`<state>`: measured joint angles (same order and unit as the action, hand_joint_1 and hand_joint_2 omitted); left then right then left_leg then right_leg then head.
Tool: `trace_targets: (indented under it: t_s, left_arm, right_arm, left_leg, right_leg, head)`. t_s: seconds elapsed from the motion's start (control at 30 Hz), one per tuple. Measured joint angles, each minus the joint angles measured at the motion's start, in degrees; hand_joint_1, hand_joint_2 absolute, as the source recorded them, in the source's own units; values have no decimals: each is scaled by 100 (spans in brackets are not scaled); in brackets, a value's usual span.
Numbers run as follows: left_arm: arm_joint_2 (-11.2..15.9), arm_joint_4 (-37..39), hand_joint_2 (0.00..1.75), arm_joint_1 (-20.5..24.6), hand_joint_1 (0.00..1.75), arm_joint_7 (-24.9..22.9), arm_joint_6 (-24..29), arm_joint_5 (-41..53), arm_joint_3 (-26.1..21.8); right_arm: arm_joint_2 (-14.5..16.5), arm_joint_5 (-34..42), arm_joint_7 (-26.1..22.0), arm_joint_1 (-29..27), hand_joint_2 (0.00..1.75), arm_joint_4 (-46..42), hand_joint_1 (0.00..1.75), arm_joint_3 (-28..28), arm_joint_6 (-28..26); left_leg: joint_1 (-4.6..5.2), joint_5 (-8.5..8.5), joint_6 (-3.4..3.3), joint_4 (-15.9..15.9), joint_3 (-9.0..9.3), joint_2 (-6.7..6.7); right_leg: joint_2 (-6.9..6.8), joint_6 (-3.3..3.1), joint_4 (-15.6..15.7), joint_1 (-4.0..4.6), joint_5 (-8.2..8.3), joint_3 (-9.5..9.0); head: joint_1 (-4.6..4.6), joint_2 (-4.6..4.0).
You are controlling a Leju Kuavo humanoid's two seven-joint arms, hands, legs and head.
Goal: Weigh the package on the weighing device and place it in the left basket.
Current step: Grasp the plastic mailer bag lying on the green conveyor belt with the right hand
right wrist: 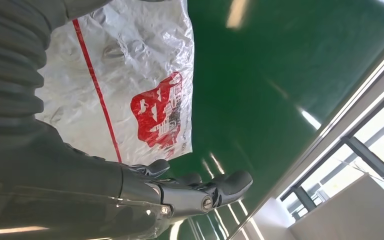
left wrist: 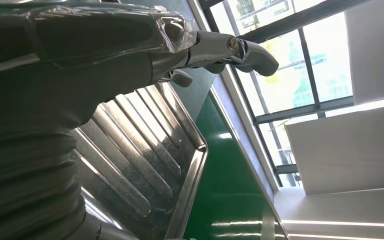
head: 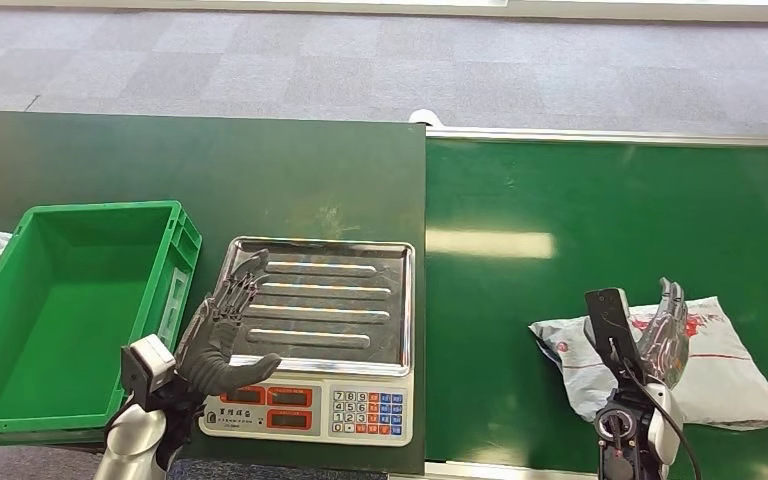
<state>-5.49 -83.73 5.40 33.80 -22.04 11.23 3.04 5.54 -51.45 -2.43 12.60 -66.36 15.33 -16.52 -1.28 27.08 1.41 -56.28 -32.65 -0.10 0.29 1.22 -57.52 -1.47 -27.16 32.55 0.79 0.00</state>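
The package (head: 705,365), a crinkly white bag with red marks, lay flat on the green belt (head: 580,290). The right hand (head: 666,335) was over the bag's near left part. Its fingers (right wrist: 215,187) were stretched out and held nothing. In the right wrist view the bag (right wrist: 130,90) sat just under the palm, and the fingertips reached past the bag's edge over bare green belt. I could not tell if the hand touched the bag.

The left hand (head: 222,330) was over the near left corner of the scale (head: 315,340). Its fingers (head: 238,292) were spread apart and pointed away from the robot, across the shiny metal pan (head: 360,250). The thumb (head: 255,366) stuck out to the side, just above the red number windows (head: 270,397). This hand held nothing too. In the left wrist view the ribbed pan (left wrist: 145,155) lay right below the fingers.

The green basket (head: 20,410) stood just beside the scale, on the outer side of the left hand, away from its thumb. The package was well apart from the scale and the basket.
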Motion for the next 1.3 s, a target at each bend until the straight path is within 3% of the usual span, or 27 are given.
trace_targets:
  t_s: [0.2,0.33,0.73,1.3]
  left_arm:
    - [0,0,175,0,0,-1,-1,0,-2]
    - [0,0,175,-2,0,-1,0,1,-5]
    - [-41,-38,175,-41,0,-152,29,42,-33]
    - [-85,-142,175,-133,0,-193,20,42,-106]
  right_arm:
    - [1,-31,36,-5,175,-2,0,24,-1]
    - [3,-223,301,-85,175,-142,0,172,33]
    - [11,-753,1237,-200,175,-295,0,847,911]
    - [-1,-894,1318,-220,175,-293,0,1005,1064]
  left_leg:
    - [0,0,0,0,0,0]
    - [0,0,0,0,-1,-7]
    - [0,0,0,0,0,-5]
    - [0,0,0,0,-1,-7]
  right_leg:
    - [0,0,0,-1,0,0]
    - [-3,0,0,-1,0,-1]
    - [-2,0,0,-1,0,-2]
    - [-2,0,0,-1,0,-4]
  head:
    - [0,0]
    - [0,0]
    - [0,0]
    - [0,0]
